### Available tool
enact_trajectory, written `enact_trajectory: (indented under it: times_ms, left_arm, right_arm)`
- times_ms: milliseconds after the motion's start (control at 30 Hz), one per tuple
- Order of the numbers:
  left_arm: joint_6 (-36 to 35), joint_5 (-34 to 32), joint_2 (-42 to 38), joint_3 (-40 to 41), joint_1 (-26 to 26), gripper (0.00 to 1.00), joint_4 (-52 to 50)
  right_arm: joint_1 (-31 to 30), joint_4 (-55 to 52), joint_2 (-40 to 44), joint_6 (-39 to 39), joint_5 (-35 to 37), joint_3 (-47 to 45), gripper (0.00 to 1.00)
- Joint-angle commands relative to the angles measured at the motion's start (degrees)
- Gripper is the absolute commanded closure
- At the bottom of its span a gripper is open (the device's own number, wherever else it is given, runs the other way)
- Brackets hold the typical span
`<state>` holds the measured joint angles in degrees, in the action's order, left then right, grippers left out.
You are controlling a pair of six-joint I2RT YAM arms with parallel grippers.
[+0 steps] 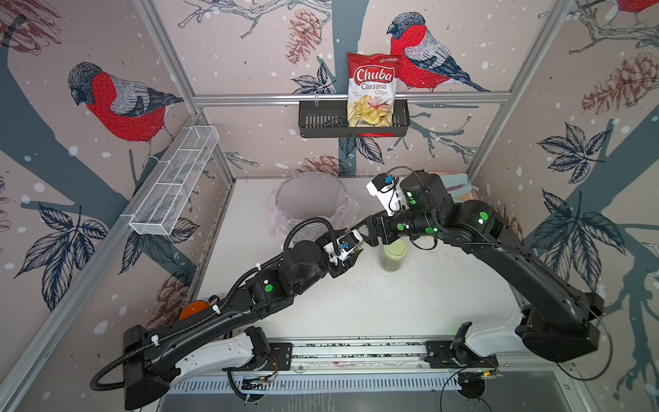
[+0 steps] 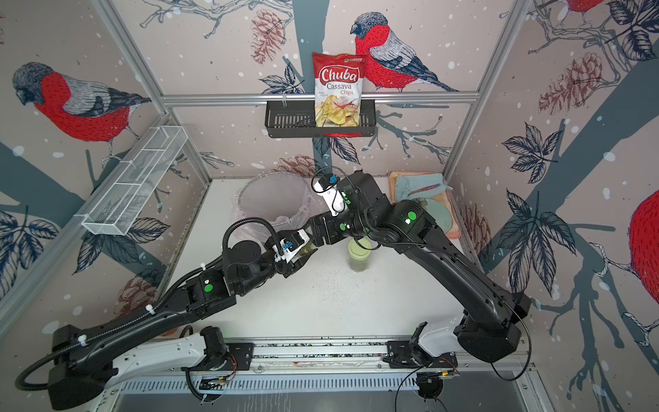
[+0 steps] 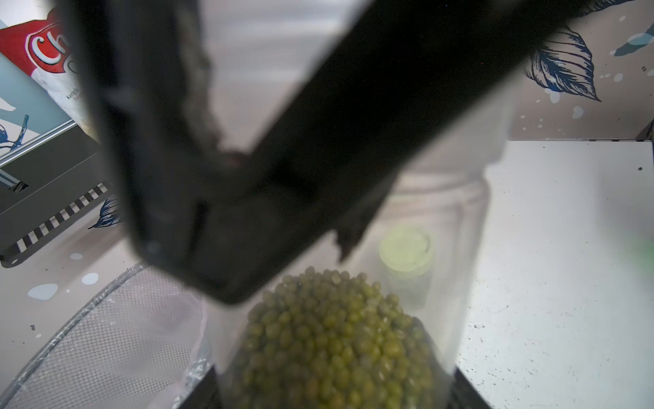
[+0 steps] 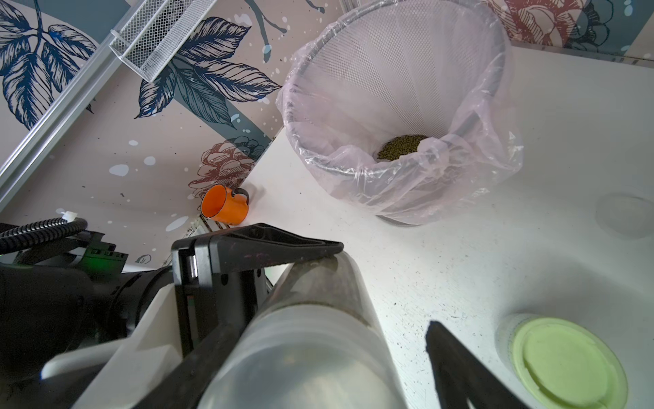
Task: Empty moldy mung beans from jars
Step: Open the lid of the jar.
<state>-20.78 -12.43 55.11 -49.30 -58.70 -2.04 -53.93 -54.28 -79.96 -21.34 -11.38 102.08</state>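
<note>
The left tool (image 2: 303, 251) clamps the jar (image 4: 311, 290), long axis aimed lid-first into the open right tool (image 4: 329, 354).

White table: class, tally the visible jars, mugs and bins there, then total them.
Clear jars: 2 (bean-filled clear jar, held aloft; pale-green-lidded glass jar, standing)
Orange metal mug: 1
Round mesh bin lined with pinkish bag: 1
Total: 4

Two overhead, two close wrists (sharing green-lidded jar (image 1: 393, 254)).
</note>
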Motion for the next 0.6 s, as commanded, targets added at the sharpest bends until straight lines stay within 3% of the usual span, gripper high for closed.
enact_trajectory:
  times_ms: [0, 333, 567]
  left_arm:
    - [-1.02, -1.62, 0.52, -0.38, -0.04, 0.79, 3.19]
    - [-1.20, -2.08, -0.09, -0.90, -0.04, 0.71, 4.20]
    - [-1.42, -1.76, -0.53, -0.45, -0.06, 0.63, 5.28]
  right_arm:
    - [-0.56, 4.09, -0.40, -1.47, -6.26, -0.04, 0.18]
    - [-0.11, 3.03, -1.07, -1.08, -5.75, 0.12, 0.26]
    - [1.56, 4.21, -0.46, -1.45, -9.87, -1.33, 0.33]
